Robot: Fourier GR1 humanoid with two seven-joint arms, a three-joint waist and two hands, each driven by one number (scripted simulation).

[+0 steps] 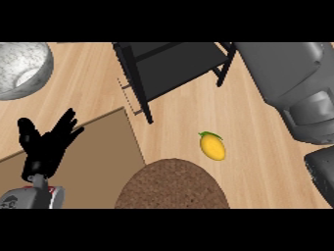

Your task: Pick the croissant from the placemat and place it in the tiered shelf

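Note:
The black tiered shelf stands at the top middle of the wooden counter. A round brown woven placemat lies at the lower middle, and nothing rests on the part that shows. No croissant shows anywhere in the view. My left hand is open at the lower left, fingers up and spread, over a flat tan board. My right forearm runs up the right side past the shelf's right leg. Its hand lies beyond the picture's top edge.
A speckled grey bowl sits at the top left. A yellow mango lies on the counter between the shelf and the placemat. The flat tan board covers the lower left.

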